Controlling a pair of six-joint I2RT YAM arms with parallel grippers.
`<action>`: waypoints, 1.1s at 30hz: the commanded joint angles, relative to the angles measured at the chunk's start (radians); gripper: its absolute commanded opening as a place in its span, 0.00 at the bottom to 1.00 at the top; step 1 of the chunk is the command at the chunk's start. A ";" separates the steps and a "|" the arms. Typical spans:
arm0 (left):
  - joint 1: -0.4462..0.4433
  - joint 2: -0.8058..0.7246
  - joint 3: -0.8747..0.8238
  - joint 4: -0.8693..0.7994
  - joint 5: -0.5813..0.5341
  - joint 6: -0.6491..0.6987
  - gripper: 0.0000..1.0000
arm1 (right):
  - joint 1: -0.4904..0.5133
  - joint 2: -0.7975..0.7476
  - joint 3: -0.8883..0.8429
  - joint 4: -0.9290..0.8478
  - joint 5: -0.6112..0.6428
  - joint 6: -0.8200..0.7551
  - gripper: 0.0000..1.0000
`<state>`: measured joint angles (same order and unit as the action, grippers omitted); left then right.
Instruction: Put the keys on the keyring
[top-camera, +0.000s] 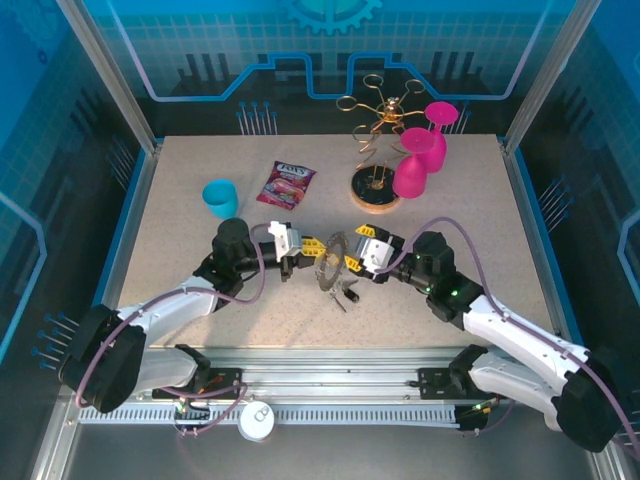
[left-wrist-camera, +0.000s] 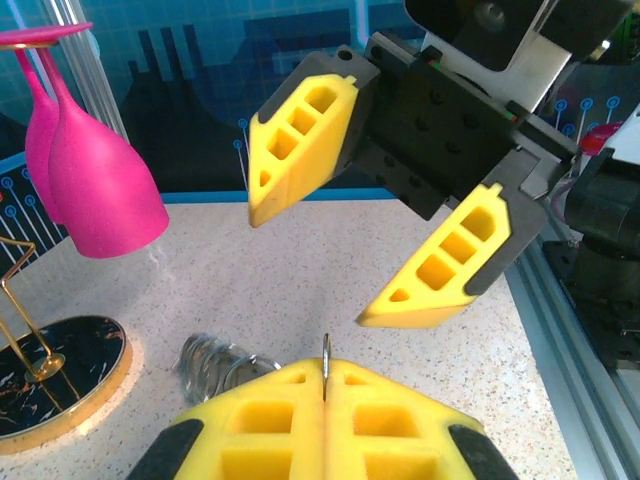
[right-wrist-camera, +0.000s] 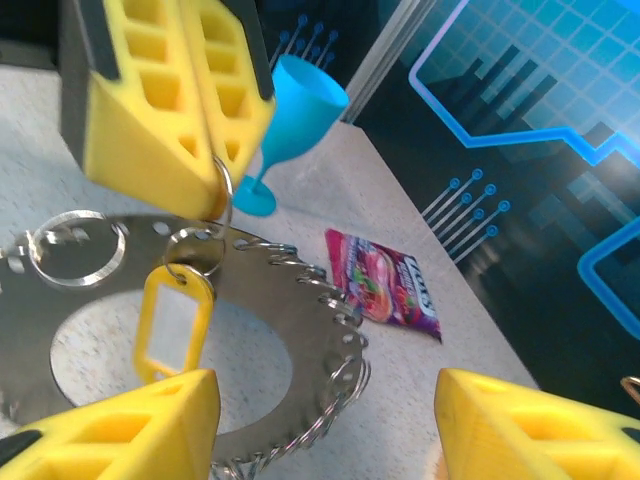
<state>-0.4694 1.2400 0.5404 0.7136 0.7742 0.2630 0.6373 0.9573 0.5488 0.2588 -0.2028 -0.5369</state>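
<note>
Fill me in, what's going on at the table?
The left pincer is shut on a little ring on the keyring, holding it tilted up on edge mid-way across the table. The right pincer faces it, open and holding nothing. A yellow tag hangs from the keyring. Small dark items, likely keys, lie beside it, not yet threaded on.

Speckled table (top-camera: 178, 264): blue cup (top-camera: 220, 197), candy packet (top-camera: 286, 184), round rack base (top-camera: 374, 190), dark keys (top-camera: 347, 294).

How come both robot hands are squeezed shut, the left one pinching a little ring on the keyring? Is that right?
Not quite. The left hand does pinch a little ring on the keyring, but the right hand is open, fingers spread wide. The left wrist view shows it.
</note>
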 joint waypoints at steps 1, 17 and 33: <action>0.011 0.017 -0.005 0.117 0.087 -0.058 0.00 | -0.006 0.002 0.011 -0.050 -0.144 0.134 0.60; 0.027 0.059 0.000 0.223 0.192 -0.141 0.00 | -0.011 0.208 -0.024 0.245 -0.327 0.356 0.55; 0.030 0.080 0.006 0.276 0.223 -0.193 0.00 | -0.015 0.365 -0.015 0.489 -0.462 0.485 0.34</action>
<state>-0.4477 1.3163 0.5404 0.9272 0.9668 0.0769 0.6334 1.3144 0.5285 0.6544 -0.6205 -0.0853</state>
